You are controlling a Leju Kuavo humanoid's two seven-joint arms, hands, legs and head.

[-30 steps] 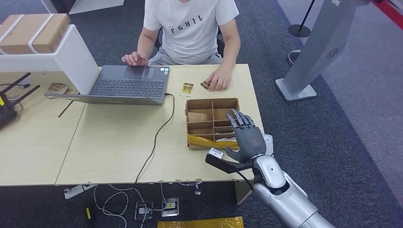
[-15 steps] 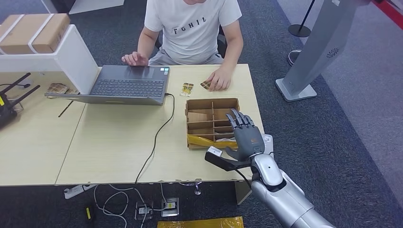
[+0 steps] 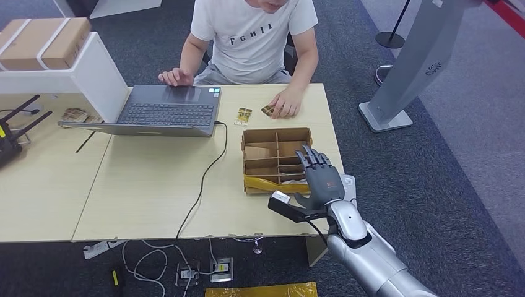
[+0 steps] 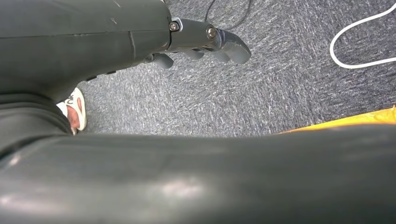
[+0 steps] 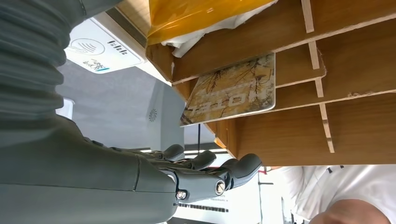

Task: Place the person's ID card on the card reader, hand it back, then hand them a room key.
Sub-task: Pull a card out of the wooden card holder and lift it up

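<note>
My right hand [image 3: 322, 179] hovers with its fingers spread and nothing in it, over the near right corner of a cardboard divider box [image 3: 272, 143]. The right wrist view shows that hand [image 5: 154, 179] close to the box [image 5: 355, 130], where a patterned room key card marked HOTEL [image 5: 231, 91] leans in a compartment. A white card reader [image 3: 350, 184] lies just right of the hand, also seen as the reader [image 5: 100, 49]. The person's hand [image 3: 286, 104] rests on a card [image 3: 267, 111] at the far edge. Another card [image 3: 243, 116] lies beside it. My left hand [image 4: 205, 42] hangs empty above the carpet.
An open laptop [image 3: 167, 110] sits at the far left of centre, its black cable [image 3: 207, 173] running to the near edge. Yellow film [image 3: 272, 184] covers the box's front. A router [image 3: 12, 133] and a white shelf [image 3: 80, 74] stand left; a grey kiosk stand [image 3: 408, 68] stands right.
My right hand has sunk slightly and drawn a little nearer over the box. The person has leaned a little; their hands stay put.
</note>
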